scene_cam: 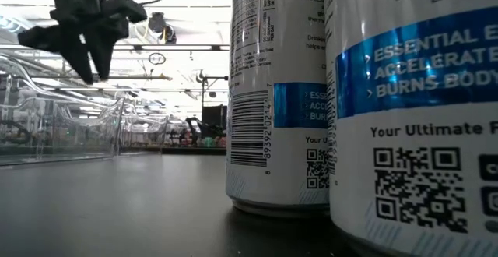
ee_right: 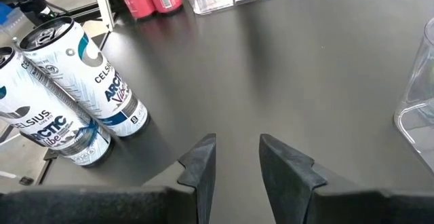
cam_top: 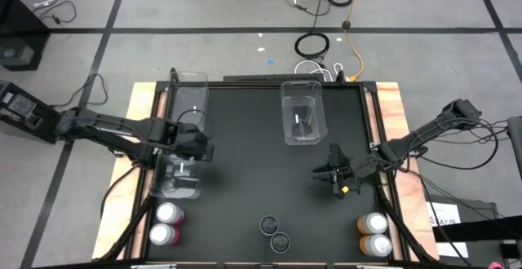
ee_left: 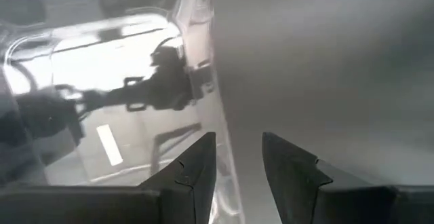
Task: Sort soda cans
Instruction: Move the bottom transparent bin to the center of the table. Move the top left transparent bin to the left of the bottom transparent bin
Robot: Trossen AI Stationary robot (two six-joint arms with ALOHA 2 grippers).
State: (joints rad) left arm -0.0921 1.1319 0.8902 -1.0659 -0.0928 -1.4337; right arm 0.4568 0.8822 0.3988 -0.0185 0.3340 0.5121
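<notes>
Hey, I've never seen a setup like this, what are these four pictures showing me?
Two dark robot arms work at a black table. One camera looks down from above, one sits at table height, one rides on each wrist. The left gripper is over a clear plastic bin; the right gripper hangs open and holds nothing. Another clear bin stands near the back. Along the front edge: two pink cans, two dark-topped white cans, two orange cans.

Cans (cam_top: 280, 233) in pairs along table (cam_top: 245, 179) edge
</notes>
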